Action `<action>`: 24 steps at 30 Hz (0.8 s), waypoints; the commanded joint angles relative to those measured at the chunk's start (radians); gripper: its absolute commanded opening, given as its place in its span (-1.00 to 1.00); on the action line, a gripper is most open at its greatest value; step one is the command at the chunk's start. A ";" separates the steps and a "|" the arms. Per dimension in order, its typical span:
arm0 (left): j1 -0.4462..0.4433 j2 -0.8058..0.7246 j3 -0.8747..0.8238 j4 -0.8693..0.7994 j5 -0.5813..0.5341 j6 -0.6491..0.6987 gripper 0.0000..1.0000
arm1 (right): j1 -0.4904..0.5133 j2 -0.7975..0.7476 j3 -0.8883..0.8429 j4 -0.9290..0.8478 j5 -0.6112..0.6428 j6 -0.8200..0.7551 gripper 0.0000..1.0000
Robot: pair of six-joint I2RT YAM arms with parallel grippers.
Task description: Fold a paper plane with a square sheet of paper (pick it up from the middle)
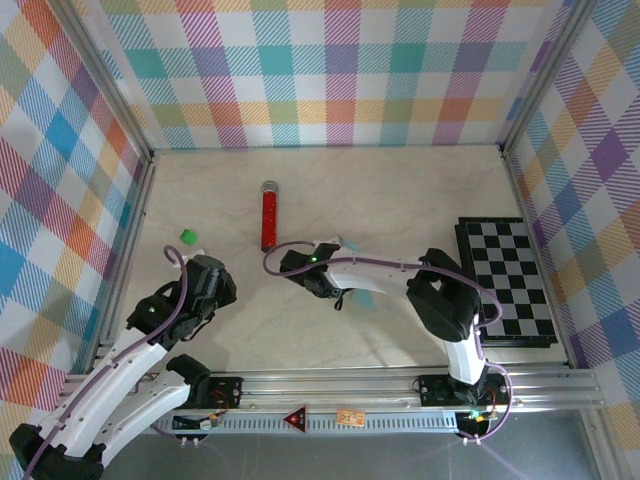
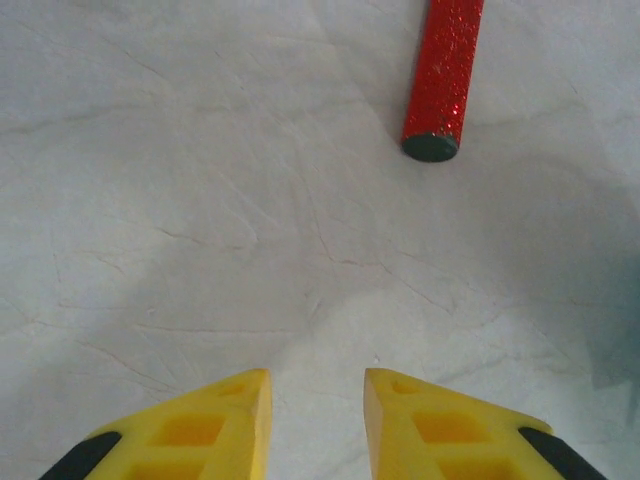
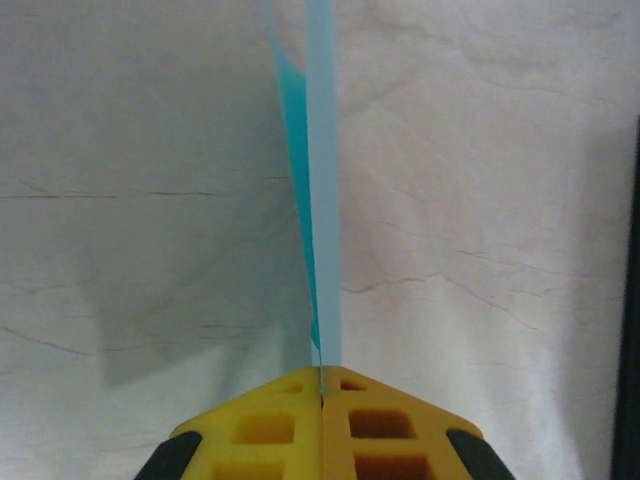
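Observation:
The light cyan paper [image 3: 322, 200] is folded and stands edge-on, running straight away from my right gripper [image 3: 322, 372], which is shut on its near end. From above, bits of the paper [image 1: 366, 299] show beside the right gripper [image 1: 335, 285], which reaches left over the middle of the table. My left gripper [image 2: 317, 385] is open over bare table with nothing between its fingers. It hovers near the table's front left [image 1: 215, 272].
A red glittery tube [image 1: 268, 215] lies left of centre, also ahead of the left fingers [image 2: 443, 75]. A small green block [image 1: 187, 236] sits at the left. The black-and-white checkered board [image 1: 508, 278] lies at the right. Plaid walls surround the table.

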 commanded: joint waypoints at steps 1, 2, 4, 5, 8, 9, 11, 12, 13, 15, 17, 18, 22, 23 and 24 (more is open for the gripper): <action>0.014 0.000 0.027 -0.019 -0.071 0.016 -0.39 | 0.008 0.023 0.045 0.018 -0.061 0.017 -0.90; 0.014 -0.002 0.024 -0.011 -0.083 0.015 -0.39 | 0.008 0.022 0.045 0.049 -0.120 0.007 -0.87; 0.018 -0.002 0.018 0.012 -0.100 0.018 -0.39 | 0.007 0.013 0.039 0.130 -0.204 -0.017 -0.82; 0.021 0.001 0.018 0.022 -0.105 0.018 -0.39 | 0.003 0.007 0.029 0.183 -0.257 -0.030 -0.78; 0.027 0.019 0.013 0.064 -0.089 0.017 -0.38 | -0.028 -0.014 -0.007 0.326 -0.432 -0.040 -0.70; 0.027 0.028 0.010 0.079 -0.077 0.016 -0.38 | -0.041 -0.020 -0.017 0.362 -0.483 -0.040 -0.68; 0.027 0.060 0.010 0.108 -0.034 0.011 -0.38 | -0.064 -0.043 -0.052 0.446 -0.572 -0.037 -0.50; 0.027 0.075 0.010 0.121 -0.010 0.016 -0.38 | -0.074 -0.058 -0.071 0.497 -0.626 -0.044 -0.38; 0.028 0.093 0.012 0.134 0.015 0.021 -0.37 | -0.082 -0.086 -0.102 0.567 -0.683 -0.058 -0.18; 0.027 0.122 0.004 0.161 0.056 0.026 -0.38 | -0.095 -0.147 -0.159 0.676 -0.754 -0.064 0.02; 0.029 0.146 -0.012 0.213 0.121 0.045 -0.38 | -0.115 -0.221 -0.223 0.739 -0.773 -0.059 0.15; 0.029 0.156 -0.016 0.239 0.155 0.051 -0.37 | -0.131 -0.251 -0.256 0.757 -0.778 -0.047 0.16; 0.029 0.208 -0.076 0.452 0.368 0.056 -0.32 | -0.257 -0.382 -0.459 0.885 -0.889 0.034 0.02; 0.028 0.233 -0.090 0.525 0.425 0.043 -0.32 | -0.299 -0.408 -0.512 0.930 -0.934 0.055 -0.04; 0.029 0.262 -0.100 0.590 0.468 0.030 -0.32 | -0.335 -0.427 -0.561 0.968 -0.976 0.073 -0.12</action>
